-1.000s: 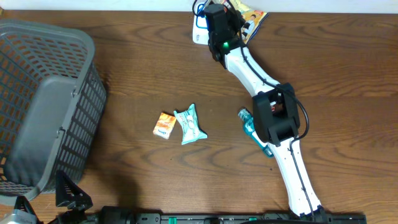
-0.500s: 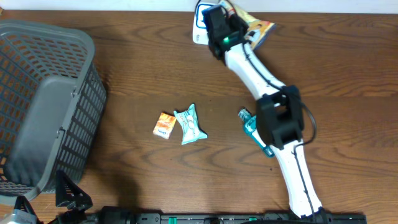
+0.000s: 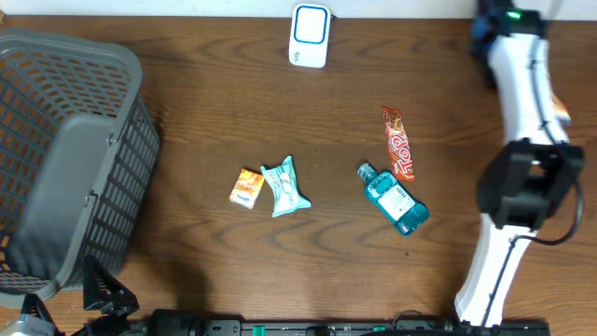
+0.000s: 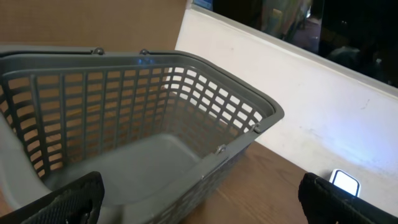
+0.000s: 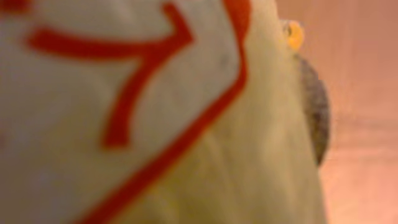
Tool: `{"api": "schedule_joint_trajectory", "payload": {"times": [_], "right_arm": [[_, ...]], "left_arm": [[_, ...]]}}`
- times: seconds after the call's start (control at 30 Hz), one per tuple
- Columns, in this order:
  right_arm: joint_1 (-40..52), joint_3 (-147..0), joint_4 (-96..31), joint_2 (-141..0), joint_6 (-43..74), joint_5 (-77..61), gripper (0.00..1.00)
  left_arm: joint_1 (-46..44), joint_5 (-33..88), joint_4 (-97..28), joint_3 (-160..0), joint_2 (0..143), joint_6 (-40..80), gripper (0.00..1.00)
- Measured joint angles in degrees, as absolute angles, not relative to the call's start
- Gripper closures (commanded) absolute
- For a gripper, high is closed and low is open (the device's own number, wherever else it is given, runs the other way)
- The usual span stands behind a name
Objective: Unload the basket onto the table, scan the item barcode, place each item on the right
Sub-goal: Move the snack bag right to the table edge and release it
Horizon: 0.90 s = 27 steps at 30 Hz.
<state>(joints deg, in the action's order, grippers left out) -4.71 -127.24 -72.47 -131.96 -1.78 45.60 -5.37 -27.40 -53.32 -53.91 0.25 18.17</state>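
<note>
Moving high at the far right corner of the table (image 3: pixel 215 103): the right gripper (image 3: pixel 483 30), closed down narrow. In its wrist view, a white packet (image 5: pixel 124 124) with red print, blurred, hard against the lens and filling most of the frame, so apparently clamped there. Fingers hidden behind it. Well to the right of the scanner (image 3: pixel 309 35), with bare wood between. Cannot make out the packet from overhead.

Flat at the middle of the back edge: the scanner, white with a blue ring, apart from everything, open table along its whole near side.

Spread wide with nothing between: the left gripper (image 4: pixel 199 208), dark fingers (image 4: pixel 68 202) at the two lower corners of its view. Facing into a grey basket (image 3: pixel 126 65) that fills the left edge of the table, rim tilted.

Mid-table, an orange box (image 3: pixel 246 188) just beside a teal pouch (image 3: pixel 284 187). Further right, a blue bottle (image 3: pixel 396 201) on its side, cap toward the pouch, and a red wrapper (image 3: pixel 399 142) just beside its far end. Broad clear strip between basket and box. Along the right edge, the right arm (image 3: pixel 522 140), close to the bottle but apart.
</note>
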Motion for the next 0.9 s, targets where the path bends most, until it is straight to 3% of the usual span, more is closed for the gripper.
{"api": "schedule_joint_trajectory", "payload": {"times": [0.17, 0.67, 0.7, 0.8, 0.9], "right_arm": [[-15.11, -120.07, -70.35, -132.2, 1.54, 43.72, 0.99], [-32.69, -113.49, -60.86, -132.29, 2.5, 42.61, 0.98], [-33.34, -113.47, -59.42, -132.29, 1.67, 41.95, 0.97], [-34.98, -113.45, -54.59, -132.29, -3.55, 39.11, 0.79], [-35.88, -113.43, -50.46, -132.29, -8.38, 37.43, 0.72]], "left_arm": [[-5.37, -27.38, -53.34, -53.91, 0.25, 18.17, 0.0], [-5.37, -27.62, -53.32, -53.69, 0.25, 18.17, 0.0], [-5.37, -28.01, -53.34, -53.63, 0.25, 18.15, 0.0], [-5.37, -30.24, -53.34, -53.28, 0.25, 18.15, 0.0], [-5.37, -32.95, -53.34, -53.1, 0.25, 18.15, 0.0]]}}
